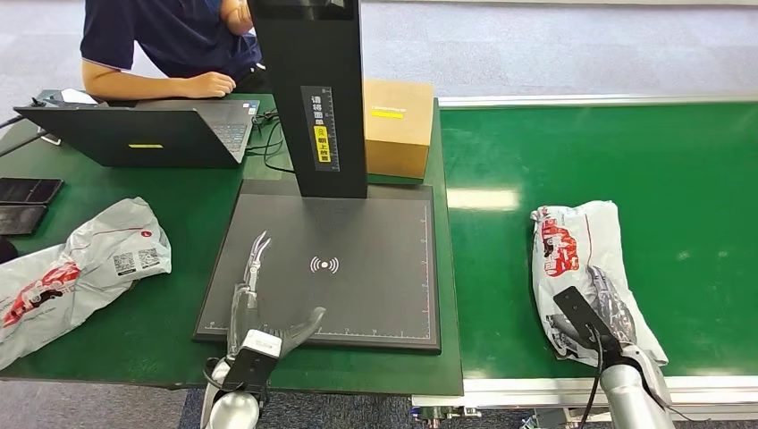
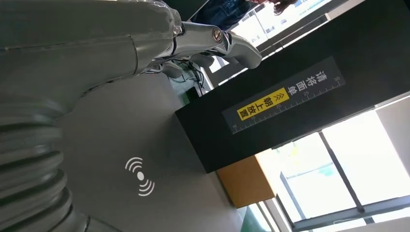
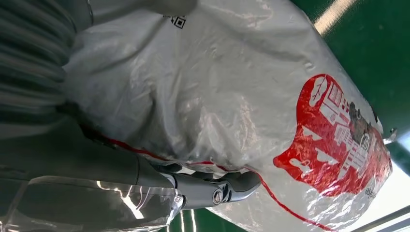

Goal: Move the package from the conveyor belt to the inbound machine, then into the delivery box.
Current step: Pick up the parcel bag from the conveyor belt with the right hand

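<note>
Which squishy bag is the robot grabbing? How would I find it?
Look at the green conveyor belt on the right. Near its front edge lies a grey package with red print, under the robot's right hand. The other grey bag lies far left on the table, untouched.

Parcel-sorting station: green conveyor belt, scanning machine
</note>
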Robot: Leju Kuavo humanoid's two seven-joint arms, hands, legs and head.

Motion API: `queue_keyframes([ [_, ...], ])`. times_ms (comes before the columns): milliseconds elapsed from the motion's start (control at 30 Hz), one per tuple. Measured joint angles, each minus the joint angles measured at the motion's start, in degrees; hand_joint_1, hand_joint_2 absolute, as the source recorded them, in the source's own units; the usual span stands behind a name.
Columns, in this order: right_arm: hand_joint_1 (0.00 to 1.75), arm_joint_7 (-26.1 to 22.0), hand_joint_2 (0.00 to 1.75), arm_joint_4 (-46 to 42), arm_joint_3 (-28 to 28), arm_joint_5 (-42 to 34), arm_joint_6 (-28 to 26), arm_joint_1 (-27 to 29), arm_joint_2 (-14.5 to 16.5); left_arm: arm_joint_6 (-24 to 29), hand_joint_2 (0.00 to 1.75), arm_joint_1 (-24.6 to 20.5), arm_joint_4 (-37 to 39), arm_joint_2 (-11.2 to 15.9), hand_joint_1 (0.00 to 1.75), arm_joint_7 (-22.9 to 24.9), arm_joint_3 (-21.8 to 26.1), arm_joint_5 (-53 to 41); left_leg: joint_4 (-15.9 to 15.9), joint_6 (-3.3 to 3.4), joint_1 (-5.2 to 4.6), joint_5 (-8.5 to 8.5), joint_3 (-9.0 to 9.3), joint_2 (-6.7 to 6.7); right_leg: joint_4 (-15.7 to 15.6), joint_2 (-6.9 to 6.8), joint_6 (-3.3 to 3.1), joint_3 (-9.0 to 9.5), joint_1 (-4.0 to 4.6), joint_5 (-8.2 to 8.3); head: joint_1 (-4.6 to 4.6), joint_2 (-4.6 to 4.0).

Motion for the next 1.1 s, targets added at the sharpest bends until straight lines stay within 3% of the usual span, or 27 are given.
queue_keyframes([
  [300,1.51,0.2,1.75,1.2,3.5,0.3,-0.1,-2.4,-0.2,0.8,1.75,2.3,-3.1,0.2,0.00,1.5,0.3,-0.9,0.0,0.00,0.00,0.00,0.12,0.01,0.0,0.01,-0.01,0.11,0.01,0.02,-0.01,0.00],
  [533,1.61,-4.7,1.75,-1.6,4.6,-4.7,-2.1,-1.6,0.8,1.5,1.75,3.3,-4.7,0.2,0.00,2.0,0.6,-1.2,0.0,0.00,0.00,0.00,0.09,-0.03,0.0,-0.02,0.00,0.09,0.00,0.01,0.00,0.00],
  [733,1.62,-9.4,1.75,-11.7,6.1,-10.7,-3.2,1.6,3.2,2.2,1.75,4.0,-5.5,0.2,0.00,2.0,0.8,-1.4,0.0,0.00,0.00,0.00,0.03,-0.08,0.0,-0.05,0.00,0.05,0.00,-0.01,-0.01,0.00],
  [1100,1.61,-12.9,1.75,-35.0,11.8,-17.6,-7.6,9.3,6.8,2.7,1.75,5.5,-6.9,0.2,0.00,1.9,1.2,-1.9,0.0,0.00,0.00,0.00,-0.02,-0.15,0.0,-0.12,0.00,0.02,0.00,-0.02,0.00,0.00],
])
